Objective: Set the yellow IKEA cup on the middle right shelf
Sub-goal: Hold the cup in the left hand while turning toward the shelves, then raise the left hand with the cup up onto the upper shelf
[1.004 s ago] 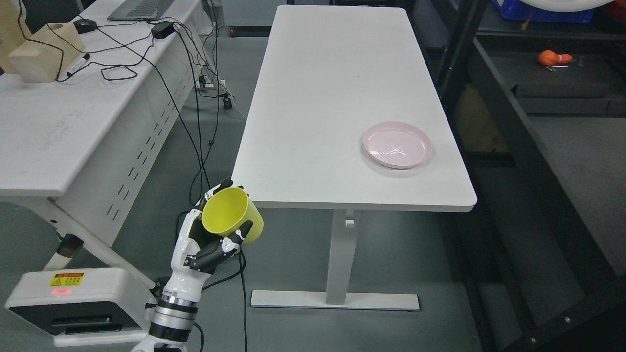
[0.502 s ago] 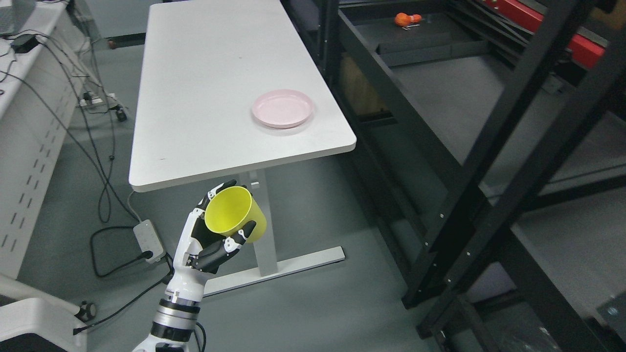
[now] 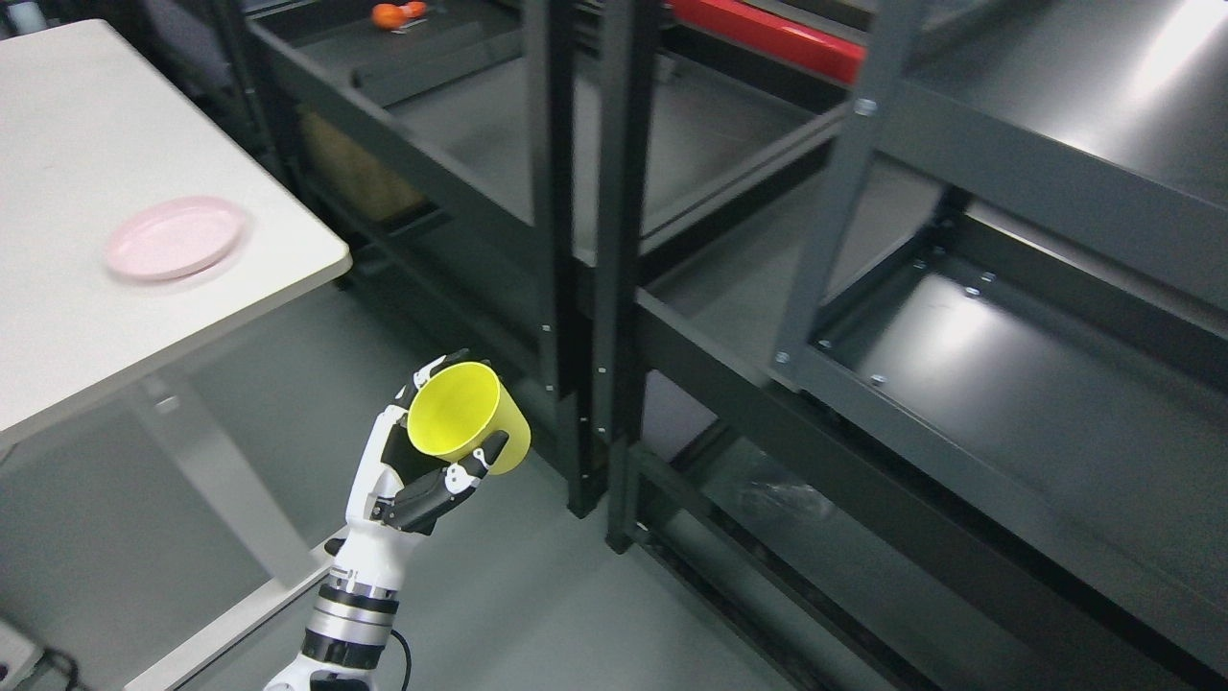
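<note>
The left hand [image 3: 408,480] has its fingers [image 3: 460,477] clenched round the yellow cup [image 3: 467,422] (mouth tilted up-left); the shelf [image 3: 1007,384], probably the target, lies well to its right.

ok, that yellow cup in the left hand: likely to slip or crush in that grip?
The yellow cup looks rigid plastic, so crushing seems unlikely. Its smooth wall may slip; the left hand holds it tilted. It looks empty, so probably light.

The floor [image 3: 595,614] is smooth and grey. A white counter [image 3: 58,317] stands at the left, and a pink plate [image 3: 175,238] sits on it. Tall dark metal shelves [image 3: 959,384] fill the right side. Light shines on their flat tops. Something orange [image 3: 389,14] lies far back on one shelf.
</note>
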{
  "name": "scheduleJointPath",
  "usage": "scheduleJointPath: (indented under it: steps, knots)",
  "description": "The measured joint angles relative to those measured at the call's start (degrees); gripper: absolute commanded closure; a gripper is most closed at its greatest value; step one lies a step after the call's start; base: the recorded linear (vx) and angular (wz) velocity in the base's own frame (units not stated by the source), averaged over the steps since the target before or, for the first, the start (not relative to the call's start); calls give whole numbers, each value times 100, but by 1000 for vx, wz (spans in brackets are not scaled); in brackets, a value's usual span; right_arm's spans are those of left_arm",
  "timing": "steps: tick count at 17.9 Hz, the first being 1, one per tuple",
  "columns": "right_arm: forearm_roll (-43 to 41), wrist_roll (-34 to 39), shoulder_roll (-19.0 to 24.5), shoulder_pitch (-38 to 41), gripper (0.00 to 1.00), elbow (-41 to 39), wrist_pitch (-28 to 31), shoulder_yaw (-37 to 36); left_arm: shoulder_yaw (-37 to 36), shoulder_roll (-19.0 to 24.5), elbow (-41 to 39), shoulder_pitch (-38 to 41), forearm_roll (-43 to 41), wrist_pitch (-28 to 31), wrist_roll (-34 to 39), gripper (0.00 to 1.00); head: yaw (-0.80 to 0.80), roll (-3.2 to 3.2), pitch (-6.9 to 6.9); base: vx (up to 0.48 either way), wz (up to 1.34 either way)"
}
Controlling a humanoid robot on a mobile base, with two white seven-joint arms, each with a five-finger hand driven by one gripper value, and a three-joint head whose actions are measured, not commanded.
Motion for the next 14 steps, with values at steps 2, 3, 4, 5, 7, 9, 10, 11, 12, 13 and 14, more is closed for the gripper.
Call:
scheduleJointPath:
  steps: [2,3,4,5,7,9,10,11,12,13,14]
  knots:
    - [0,0,0,0,1,0,0,0,-28,0,-7,-3,16,0,-1,99,0,0,0,-73,-959]
    - [0,0,0,1,1,0,0,0,-41,0,-12,-7,22,0,-1,99,0,0,0,-48,-859]
    - [0,0,0,-1,1,0,0,0,-59,0,-17,-12,29,0,-1,99,0,0,0,-43,-755]
    - [0,0,0,0,1,0,0,0,-80,0,-26,-16,33,0,-1,99,0,0,0,-43,-755]
    - [0,0,0,-1,1,0,0,0,-134,0,-48,-23,38,0,-1,99,0,0,0,0,-680]
    - [0,0,0,-2,1,0,0,0,-186,0,-70,-27,42,0,-5,99,0,0,0,39,-606]
    - [0,0,0,-2,1,0,0,0,-214,0,-82,-27,45,-4,-11,98,0,0,-1,68,-520]
    - [0,0,0,-1,1,0,0,0,-255,0,-100,-24,48,-9,-28,98,0,0,-1,68,-520]
    - [0,0,0,-2,1,0,0,0,-314,0,-124,-9,50,-16,-47,98,0,0,0,70,-360]
    - [0,0,0,-3,1,0,0,0,-386,0,-151,17,52,-65,-81,98,0,0,-1,34,-220]
    - [0,0,0,-4,1,0,-1,0,-453,0,-172,79,52,-109,-121,98,0,0,-1,34,-220]
